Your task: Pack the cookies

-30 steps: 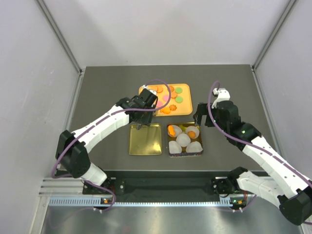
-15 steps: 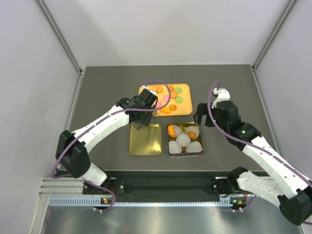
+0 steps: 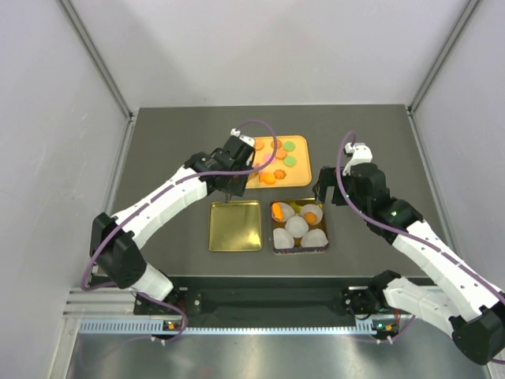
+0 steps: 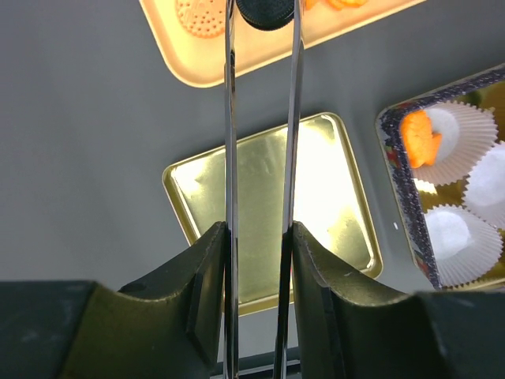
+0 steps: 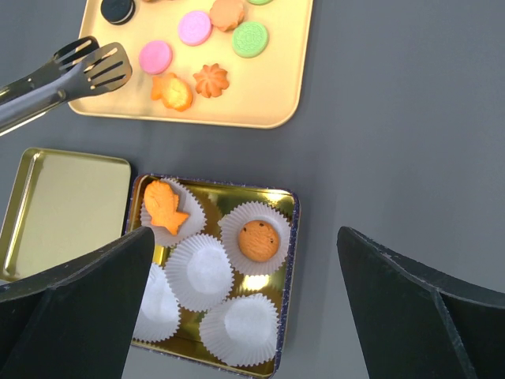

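The cookies (image 3: 272,162) lie on an orange tray (image 5: 292,79): pink, green, orange and one black cookie (image 5: 118,9). My left gripper (image 4: 259,229) is shut on metal tongs (image 5: 87,67). The tong tips hover at the tray's near left corner with nothing between them, and the black cookie (image 4: 264,12) lies just beyond them. The gold tin (image 5: 288,260) holds white paper cups (image 5: 200,271); a fish-shaped orange cookie (image 5: 164,207) and a round orange cookie (image 5: 258,241) each sit in a cup. My right gripper (image 5: 245,233) hangs open above the tin.
The tin's gold lid (image 3: 234,225) lies flat just left of the tin, below the tongs. The dark table (image 3: 158,158) is walled in by grey panels on three sides.
My left arm has moved the tongs slightly up near the tray's near left corner. The right arm has not moved.
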`<state>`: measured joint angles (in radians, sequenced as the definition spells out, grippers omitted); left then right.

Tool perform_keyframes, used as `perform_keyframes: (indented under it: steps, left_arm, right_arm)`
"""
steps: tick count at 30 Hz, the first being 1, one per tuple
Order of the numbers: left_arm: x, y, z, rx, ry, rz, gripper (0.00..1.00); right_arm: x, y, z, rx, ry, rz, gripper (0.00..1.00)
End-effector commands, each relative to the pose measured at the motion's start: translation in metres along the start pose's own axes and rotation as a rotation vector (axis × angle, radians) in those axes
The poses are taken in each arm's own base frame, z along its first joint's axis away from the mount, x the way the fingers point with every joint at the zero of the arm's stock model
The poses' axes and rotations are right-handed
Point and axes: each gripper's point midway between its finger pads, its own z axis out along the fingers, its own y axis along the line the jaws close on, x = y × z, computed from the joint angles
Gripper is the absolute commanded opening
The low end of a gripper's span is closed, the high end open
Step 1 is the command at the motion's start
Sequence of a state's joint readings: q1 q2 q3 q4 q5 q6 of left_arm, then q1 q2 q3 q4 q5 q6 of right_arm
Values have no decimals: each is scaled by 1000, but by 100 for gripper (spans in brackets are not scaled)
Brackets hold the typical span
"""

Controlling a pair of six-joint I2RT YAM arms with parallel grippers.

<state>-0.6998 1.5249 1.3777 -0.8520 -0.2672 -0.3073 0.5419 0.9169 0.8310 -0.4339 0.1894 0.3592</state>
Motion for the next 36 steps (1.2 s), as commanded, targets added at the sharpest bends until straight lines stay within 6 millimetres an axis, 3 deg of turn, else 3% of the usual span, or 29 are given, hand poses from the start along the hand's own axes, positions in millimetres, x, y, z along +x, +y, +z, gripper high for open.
perform_keyframes:
  steps: [1, 9, 12, 18, 26, 36]
  left_arm:
    - [-23, -6, -26, 65, -79, 5, 29]
    - [-18, -47, -63, 159, -114, 79, 29]
    - [-5, -73, -81, 214, -121, 116, 29]
    - [23, -104, -100, 300, -107, 151, 29]
    - [61, -120, -101, 326, -43, 204, 29]
    - [82, -134, -104, 384, -6, 252, 30]
  right_arm:
    - [-19, 5, 0, -15, -64, 9, 100]
    - [-27, 4, 0, -2, -77, 2, 100]
    - [-32, 3, -2, 3, -87, -1, 100]
    - [-34, 2, -2, 11, -86, 0, 100]
    - [-34, 0, -4, 22, -85, -5, 100]
    - [-31, -2, -3, 28, -76, -2, 100]
